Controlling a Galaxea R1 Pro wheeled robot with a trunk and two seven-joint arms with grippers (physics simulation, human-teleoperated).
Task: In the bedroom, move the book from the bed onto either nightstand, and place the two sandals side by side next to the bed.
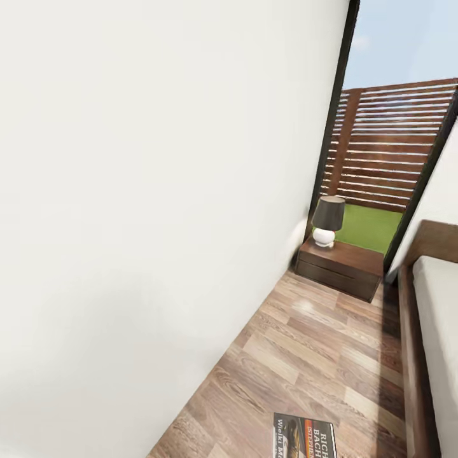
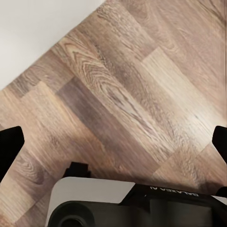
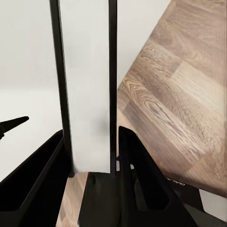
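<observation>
In the right wrist view my right gripper (image 3: pixel 90 142) is shut on the book (image 3: pixel 87 85), seen edge-on as a pale slab between two dark covers. The book's cover (image 1: pixel 304 437), with orange band and white lettering, shows at the bottom of the head view above the wood floor. The nightstand (image 1: pixel 343 264) stands ahead in the corner by the glass door, with the bed (image 1: pixel 439 331) along the right. My left gripper (image 2: pixel 113 142) is open over bare floor, holding nothing. The two sandals are out of view.
A dark-shaded lamp (image 1: pixel 327 221) with a white base takes the left part of the nightstand top. A white wall (image 1: pixel 159 191) runs close on the left. A strip of plank floor (image 1: pixel 318 343) leads between wall and bed frame (image 1: pixel 413 356).
</observation>
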